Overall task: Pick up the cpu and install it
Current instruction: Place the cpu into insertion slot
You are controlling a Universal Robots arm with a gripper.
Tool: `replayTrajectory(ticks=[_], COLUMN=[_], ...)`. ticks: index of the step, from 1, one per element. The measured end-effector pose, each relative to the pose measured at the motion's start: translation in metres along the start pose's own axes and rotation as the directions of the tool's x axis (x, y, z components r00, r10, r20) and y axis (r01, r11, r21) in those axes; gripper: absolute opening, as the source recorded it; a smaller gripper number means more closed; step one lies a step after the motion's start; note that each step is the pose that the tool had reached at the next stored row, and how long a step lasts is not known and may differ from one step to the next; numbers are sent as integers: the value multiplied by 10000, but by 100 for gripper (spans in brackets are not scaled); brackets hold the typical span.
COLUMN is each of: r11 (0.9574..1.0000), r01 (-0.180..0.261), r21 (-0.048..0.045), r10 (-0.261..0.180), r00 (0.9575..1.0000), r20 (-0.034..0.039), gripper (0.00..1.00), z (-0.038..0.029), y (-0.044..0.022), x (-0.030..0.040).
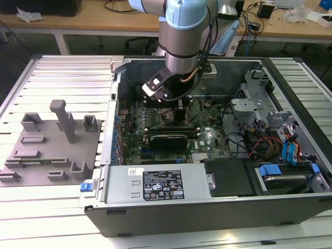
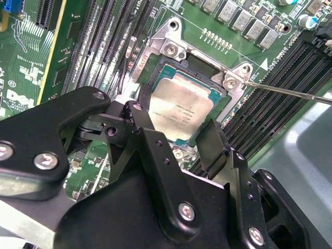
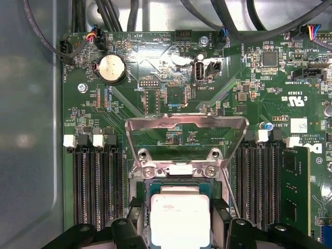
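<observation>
A workshop with cluttered benches [image 1: 93, 26] lies behind a slatted metal table [image 1: 57, 218] that carries an open computer case [image 1: 207, 207]. The arm reaches down into it. In the second wrist view the end effector [image 2: 175, 123] is part open around the cpu [image 2: 181, 104], its black fingers [image 2: 139, 116] beside two opposite edges. The chip sits level at the socket [image 2: 171, 52] directly beneath. I cannot tell whether it is fully seated. The hinged load plate [image 3: 187, 129] stands raised just beyond the end effector, and memory slots [image 3: 96, 192] run along either side. The cpu is likely light, stiff and fragile, with a smooth metal top. It is best held by its bare edges, kept flat and not pressed hard. A grey moulded tray [image 1: 52, 150] lies well apart from the end effector, outside the case.
</observation>
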State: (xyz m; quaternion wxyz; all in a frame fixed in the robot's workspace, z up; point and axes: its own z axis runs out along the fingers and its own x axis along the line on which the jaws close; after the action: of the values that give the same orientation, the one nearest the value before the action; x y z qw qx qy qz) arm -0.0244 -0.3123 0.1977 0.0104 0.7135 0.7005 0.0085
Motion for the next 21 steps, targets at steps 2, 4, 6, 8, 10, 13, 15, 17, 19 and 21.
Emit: replayTrajectory(ticks=[2, 4, 6, 8, 10, 13, 15, 17, 19, 21], r11=[10000, 10000, 10000, 10000, 10000, 10000, 10000, 10000, 10000, 10000], r01=[0, 0, 0, -1, 0, 0, 3, 40, 45, 51], r21=[0, 1, 4, 0, 0, 1, 1, 3, 3, 4], r10=[0, 0, 0, 1, 0, 0, -3, -40, -45, -51], r00=[10000, 10000, 10000, 10000, 10000, 10000, 10000, 10000, 10000, 10000], r20=[0, 1, 7, 0, -1, 1, 5, 29, 29, 28], gripper=[62, 69, 69, 69, 69, 69, 69, 69, 69, 69], z=[-1, -2, -11, -42, -43, -47, -47, -47, -47, -47], y=[0, 0, -1, 1, 1, 1, 1, 1, 1, 1], x=[0, 0, -1, 0, 0, 0, -1, -1, 0, 0])
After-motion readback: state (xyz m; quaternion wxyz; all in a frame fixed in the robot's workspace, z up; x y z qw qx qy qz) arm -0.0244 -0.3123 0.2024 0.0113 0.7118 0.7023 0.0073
